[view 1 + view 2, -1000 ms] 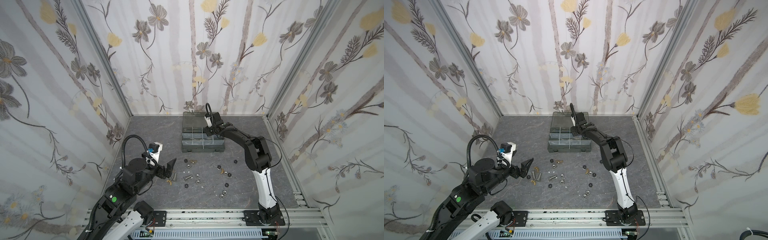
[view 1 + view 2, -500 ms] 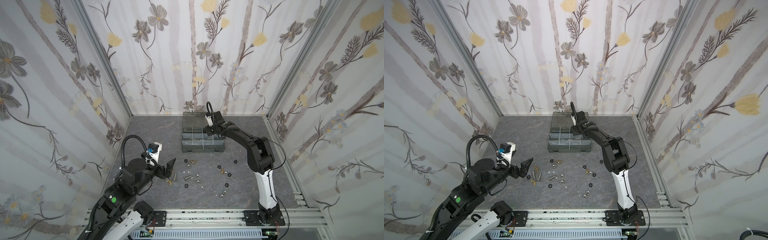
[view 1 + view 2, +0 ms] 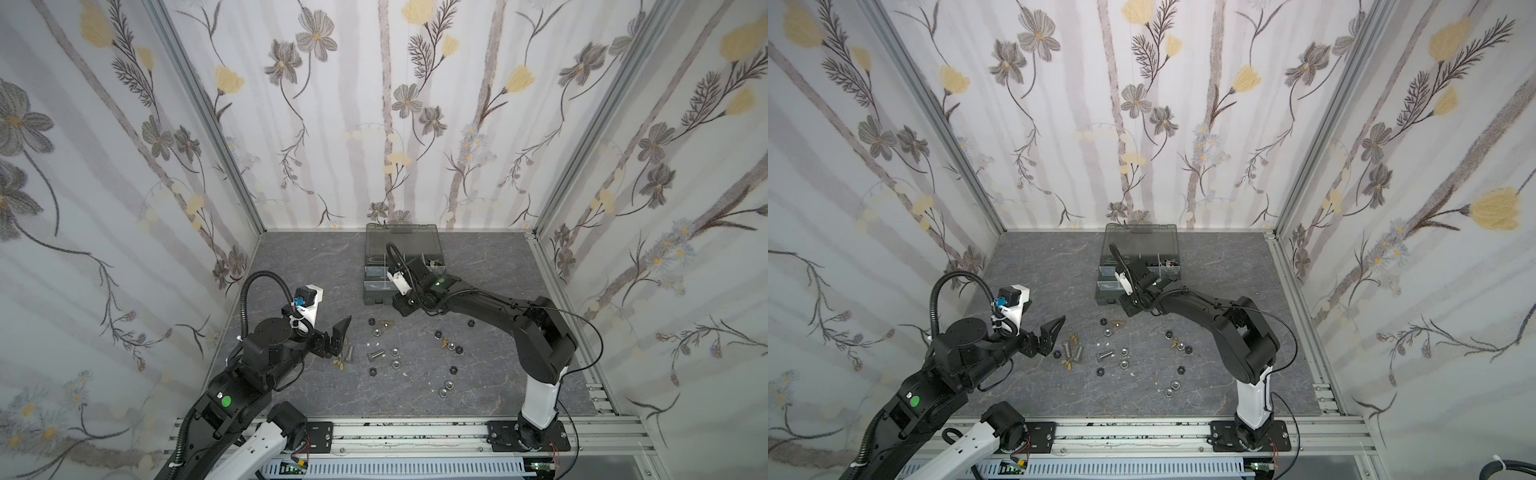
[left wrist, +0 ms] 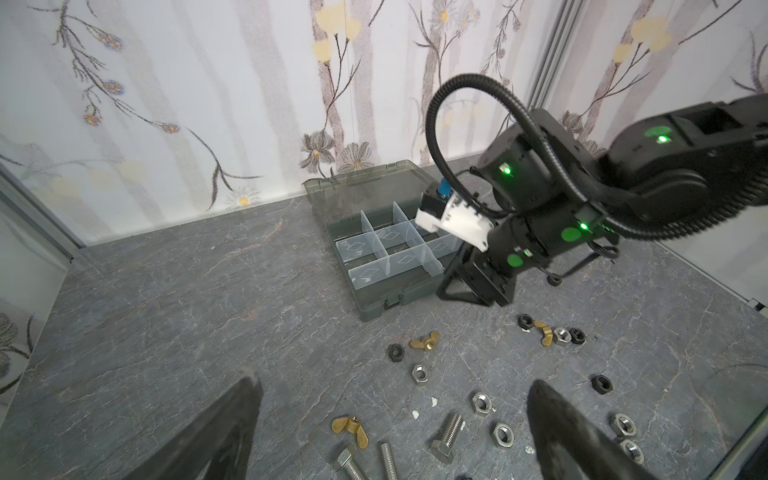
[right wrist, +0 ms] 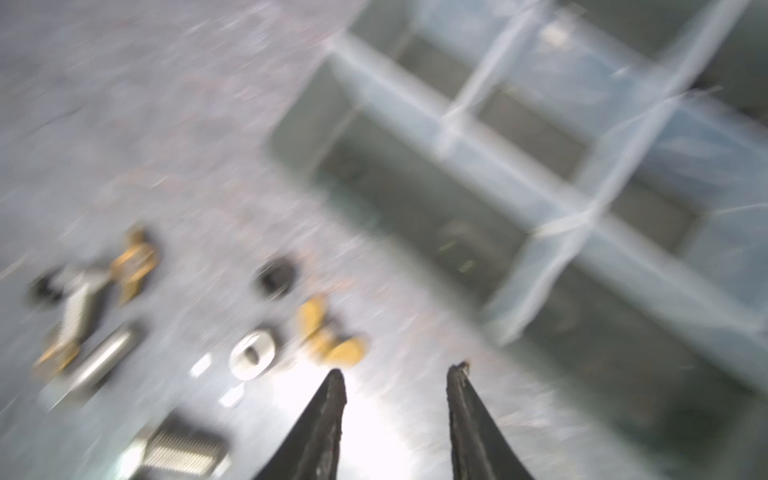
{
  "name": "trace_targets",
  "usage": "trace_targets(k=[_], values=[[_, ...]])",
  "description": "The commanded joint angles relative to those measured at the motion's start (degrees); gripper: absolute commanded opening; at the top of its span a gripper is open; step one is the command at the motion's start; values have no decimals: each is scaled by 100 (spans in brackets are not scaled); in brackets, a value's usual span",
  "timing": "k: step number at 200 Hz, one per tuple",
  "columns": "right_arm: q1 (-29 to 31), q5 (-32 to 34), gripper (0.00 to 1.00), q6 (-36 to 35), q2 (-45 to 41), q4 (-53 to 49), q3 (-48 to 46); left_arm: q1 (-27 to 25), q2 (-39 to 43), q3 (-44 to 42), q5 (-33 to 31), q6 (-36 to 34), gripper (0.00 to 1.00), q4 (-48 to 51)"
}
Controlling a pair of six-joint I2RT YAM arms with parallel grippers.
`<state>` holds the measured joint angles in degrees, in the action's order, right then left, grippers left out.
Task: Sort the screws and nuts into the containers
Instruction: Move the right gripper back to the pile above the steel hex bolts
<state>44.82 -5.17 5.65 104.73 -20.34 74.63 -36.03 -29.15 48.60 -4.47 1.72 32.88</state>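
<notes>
Grey, stone-veined table (image 3: 311, 266) with one dark grey organiser case (image 3: 376, 297) at its far centre, the smoky lid (image 3: 401, 237) laid back toward the far wall. Clear dividers part the case into the containers (image 4: 390, 245). In both top views the far right one holds a few parts too small to name.

Screws (image 4: 446, 434) and nuts (image 4: 420, 372) lie loose on the table, near of the case. Three silver screws lie to the left, close to the left gripper. Silver and black hex nuts are spread across the middle and right. Brass wing nuts (image 4: 424, 343) lie among them: one just near of the case, two beside the screws, and one in a small cluster further right.

Left gripper (image 4: 392, 388): high over the left end of the scatter, jaws spread wide, holding nothing.

Right gripper (image 5: 398, 372): hangs just near of the case's near wall, above the table. Its fingers (image 5: 328, 415) are parted by a modest gap and grip nothing.

Right wrist view: motion-blurred, so only brass, silver and black shapes beside a corner of the case can be made out.
</notes>
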Motion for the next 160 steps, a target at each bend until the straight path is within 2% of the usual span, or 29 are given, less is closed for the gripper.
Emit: trace_targets(k=[1,24,63,96,126,160], values=[[310,-891,43,-579,-554,612,-714,6,23,14,-21,29,100,-64],[535,-1193,43,-1014,-766,506,-977,8,23,14,29,9,100,-66],[1089,-1075,44,-1868,-448,155,-891,4,41,-14,34,13,100,-81],[1249,-1268,44,-2007,293,-311,-244,6,84,-17,-10,25,100,-92],[1511,-801,44,-2334,708,-463,59,8,111,-15,6,42,100,-89],[1567,-705,43,-2402,834,-497,126,8,128,-8,14,53,100,-83]])
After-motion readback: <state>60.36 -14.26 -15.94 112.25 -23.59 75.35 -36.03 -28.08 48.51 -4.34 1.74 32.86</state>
